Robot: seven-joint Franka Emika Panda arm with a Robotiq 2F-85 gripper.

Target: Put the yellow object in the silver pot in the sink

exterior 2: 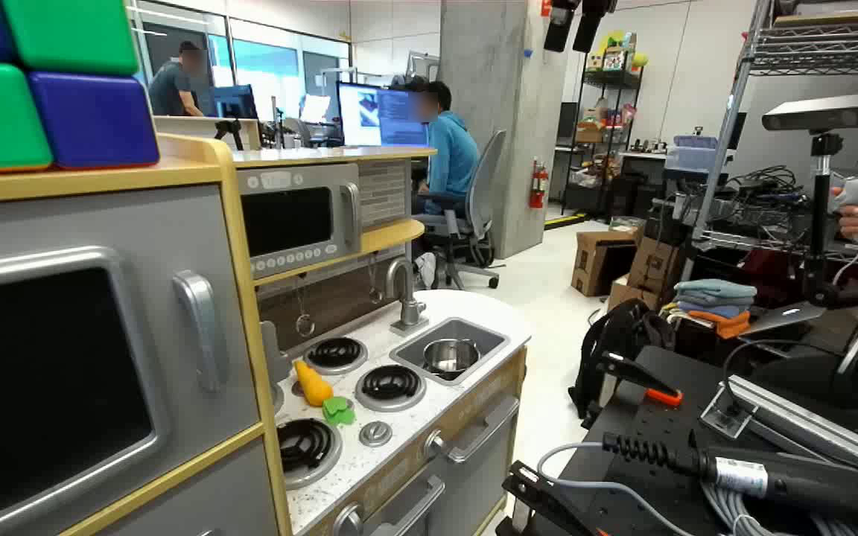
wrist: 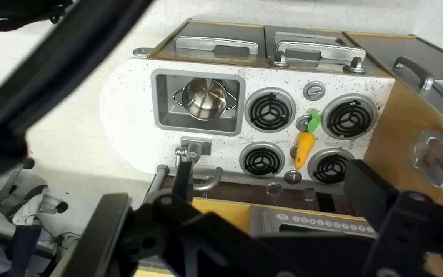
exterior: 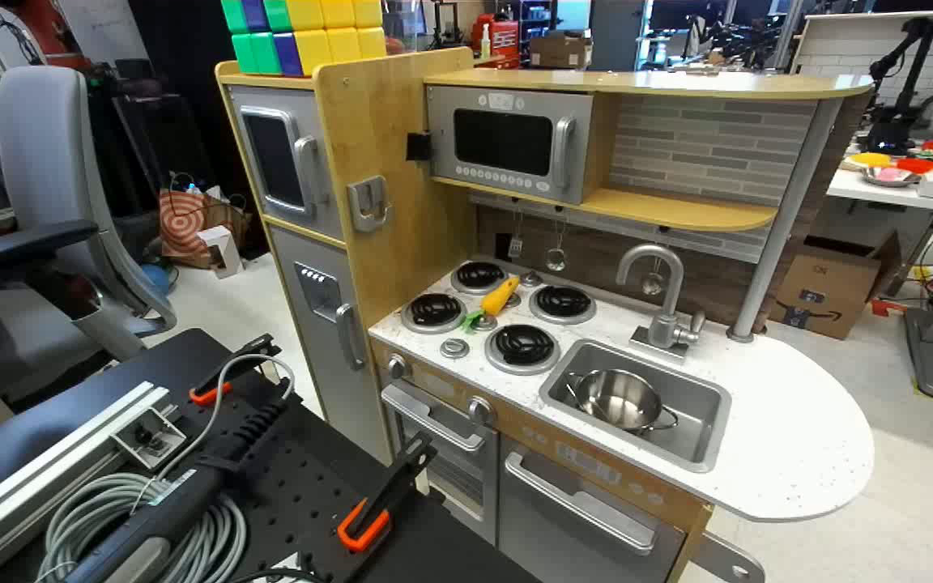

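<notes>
The yellow object is a toy carrot with a green top, lying among the stove burners. It shows in both exterior views and in the wrist view. The silver pot stands upright inside the sink, and it also shows in the wrist view. No contents show in the pot. My gripper is open and empty, high above the kitchen; its fingers frame the back of the stove and the microwave front in the wrist view. Dark fingertips hang at an exterior view's top edge.
A curved faucet stands behind the sink. The microwave and a shelf overhang the counter's back. A tall cabinet walls the stove's side, with coloured blocks on top. A black table with cables stands in front.
</notes>
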